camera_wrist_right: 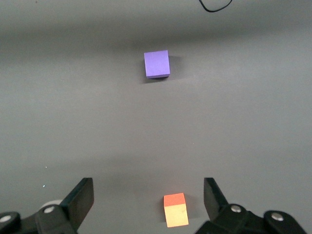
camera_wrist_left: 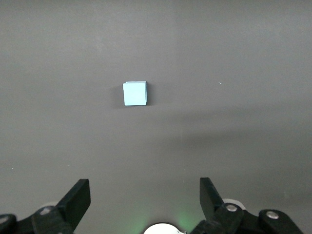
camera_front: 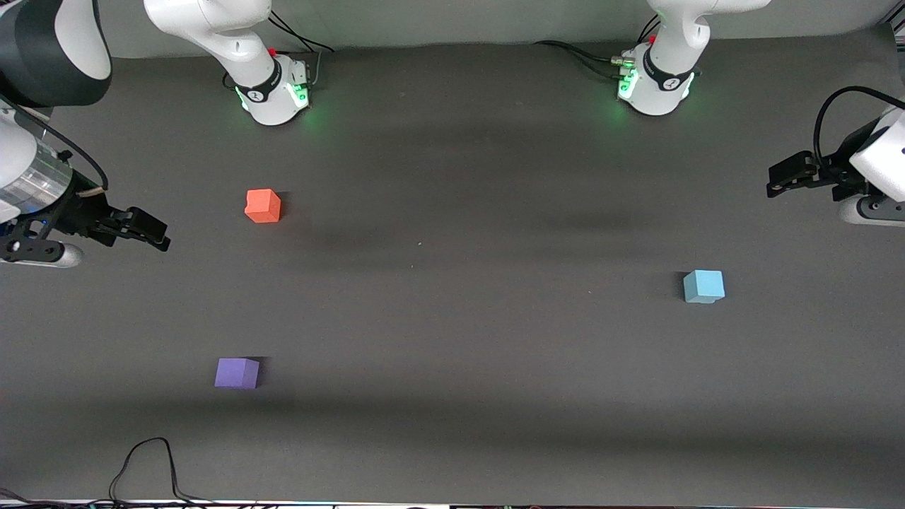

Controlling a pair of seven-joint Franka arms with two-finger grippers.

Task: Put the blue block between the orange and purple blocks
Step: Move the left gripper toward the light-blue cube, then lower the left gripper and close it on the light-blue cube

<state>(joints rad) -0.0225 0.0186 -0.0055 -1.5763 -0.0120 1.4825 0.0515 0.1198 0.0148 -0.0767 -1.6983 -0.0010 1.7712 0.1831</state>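
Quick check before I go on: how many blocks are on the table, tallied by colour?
Orange block: 1
Purple block: 1
Blue block: 1
Total: 3 blocks, all resting apart on the table, none held by either arm.
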